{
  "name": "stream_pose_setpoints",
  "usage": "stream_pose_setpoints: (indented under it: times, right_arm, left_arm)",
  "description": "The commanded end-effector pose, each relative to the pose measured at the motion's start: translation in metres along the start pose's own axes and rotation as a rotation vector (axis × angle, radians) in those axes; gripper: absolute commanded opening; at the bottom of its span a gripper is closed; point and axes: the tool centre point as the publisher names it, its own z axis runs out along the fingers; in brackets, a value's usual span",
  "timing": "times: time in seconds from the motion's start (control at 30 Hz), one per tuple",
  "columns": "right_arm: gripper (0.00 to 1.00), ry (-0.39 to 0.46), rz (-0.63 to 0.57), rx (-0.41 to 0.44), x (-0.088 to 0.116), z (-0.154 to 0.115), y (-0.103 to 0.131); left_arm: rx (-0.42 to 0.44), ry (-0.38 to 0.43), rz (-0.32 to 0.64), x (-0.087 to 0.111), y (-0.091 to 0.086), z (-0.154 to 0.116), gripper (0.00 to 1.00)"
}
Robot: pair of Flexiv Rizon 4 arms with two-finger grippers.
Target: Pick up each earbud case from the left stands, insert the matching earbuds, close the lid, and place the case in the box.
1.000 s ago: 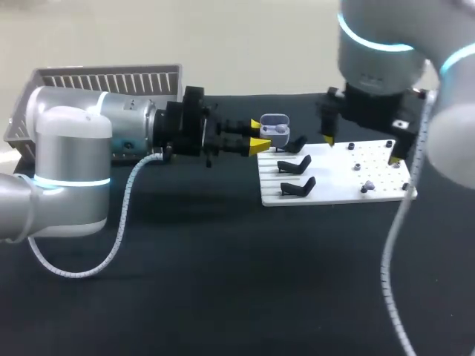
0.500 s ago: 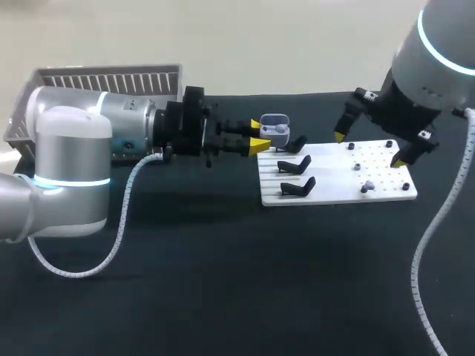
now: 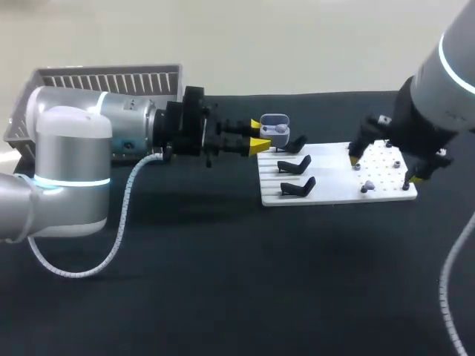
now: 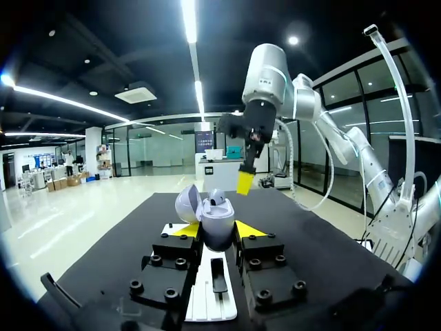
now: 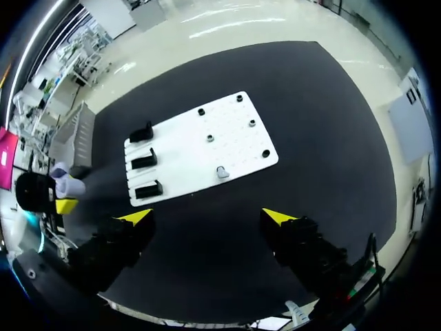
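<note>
A pale grey-blue earbud case stands with its lid up beside the back stand, and my left gripper is shut on its body. In the left wrist view the case sits between the yellow tips with an earbud in it. My right gripper hangs open over the right part of the white board. From the right wrist view, a loose earbud lies on the board ahead of the open right gripper. Two other black stands hold nothing.
A grey slatted basket stands at the back left behind my left arm. Small dark pegs dot the board's right half. Bare black tabletop spreads in front of the board.
My right arm has swung to the right and toward the front, its open gripper now over the board's right end. The left arm and case have not moved.
</note>
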Motion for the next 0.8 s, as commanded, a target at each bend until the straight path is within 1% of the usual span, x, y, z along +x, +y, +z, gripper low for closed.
stream_pose_setpoints:
  times: [0.03,0.17,0.3,0.4,0.47,0.5,0.53,0.57,0.6,0.67,0.7,0.8]
  right_arm:
    - [1.00,0.050,-0.043,-0.006,-0.006,0.016,-0.002]
    - [1.00,0.069,-0.071,-0.014,-0.006,0.027,-0.008]
    - [1.00,0.090,-0.087,0.001,-0.006,0.042,-0.009]
    - [0.91,0.093,-0.099,0.033,-0.008,0.052,-0.008]
    - [0.84,0.096,-0.099,0.030,-0.009,0.056,-0.007]
    - [0.77,0.085,-0.099,0.052,-0.012,0.060,-0.007]
    - [0.74,0.072,-0.100,0.072,-0.013,0.062,-0.007]
    - [0.68,0.053,-0.108,0.101,-0.013,0.064,-0.006]
    - [0.62,0.055,-0.103,0.094,-0.014,0.066,-0.006]
    - [0.60,0.046,-0.086,0.103,-0.016,0.069,-0.008]
    - [0.57,0.038,-0.087,0.120,-0.017,0.073,-0.010]
    - [0.50,0.042,-0.079,0.120,-0.019,0.079,-0.011]
  left_arm:
    - [-0.005,-0.002,0.002,0.001,-0.001,0.000,0.00]
    - [-0.005,-0.002,0.002,0.001,-0.001,0.000,0.00]
    - [-0.005,-0.002,0.002,0.001,-0.001,0.000,0.00]
    - [-0.005,-0.002,0.002,0.001,-0.001,0.000,0.00]
    - [-0.005,-0.002,0.002,0.001,-0.001,0.000,0.00]
    - [-0.005,-0.002,0.002,0.001,-0.001,0.000,0.00]
    - [-0.005,-0.002,0.002,0.001,-0.001,0.000,0.00]
    - [-0.005,-0.002,0.002,0.001,-0.001,0.000,0.00]
    - [-0.005,-0.002,0.002,0.001,-0.001,0.000,0.00]
    - [-0.005,-0.002,0.002,0.001,-0.001,0.000,0.00]
    - [-0.005,-0.002,0.002,0.001,-0.001,0.000,0.00]
    - [-0.005,-0.002,0.002,0.001,-0.001,0.000,0.00]
